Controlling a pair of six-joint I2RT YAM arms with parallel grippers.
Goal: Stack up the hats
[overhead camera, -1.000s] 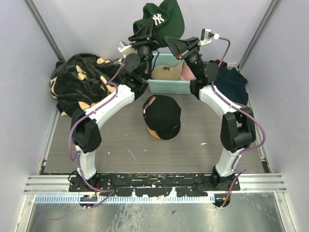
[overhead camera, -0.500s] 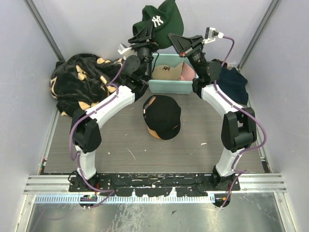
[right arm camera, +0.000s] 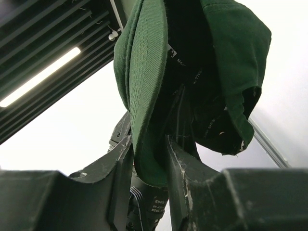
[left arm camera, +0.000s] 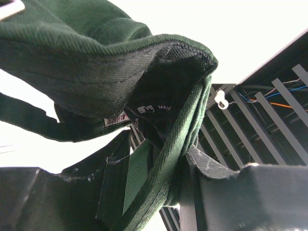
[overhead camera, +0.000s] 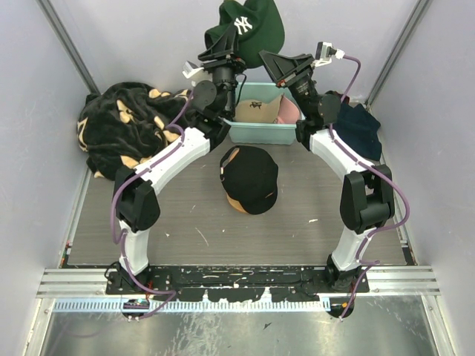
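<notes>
The dark green cap (overhead camera: 249, 26) with a white logo hangs high over the back of the table, held by my left gripper only. My left gripper (overhead camera: 223, 50) is shut on its band edge, which shows bunched between the fingers in the left wrist view (left arm camera: 175, 163). My right gripper (overhead camera: 278, 61) is part open around its brim (right arm camera: 144, 96). The black cap (overhead camera: 250, 178) with tan underside lies on the table centre. The tan cap (overhead camera: 256, 110) and the pink cap (overhead camera: 291, 111) lie in the teal bin (overhead camera: 256, 133).
A big black blanket with tan marks (overhead camera: 122, 122) is heaped at the back left. A dark navy cloth (overhead camera: 360, 126) lies at the back right, beside the bin. White walls close in both sides.
The green cap has risen a little with my left gripper. My right gripper has opened a little around the cap's brim.
</notes>
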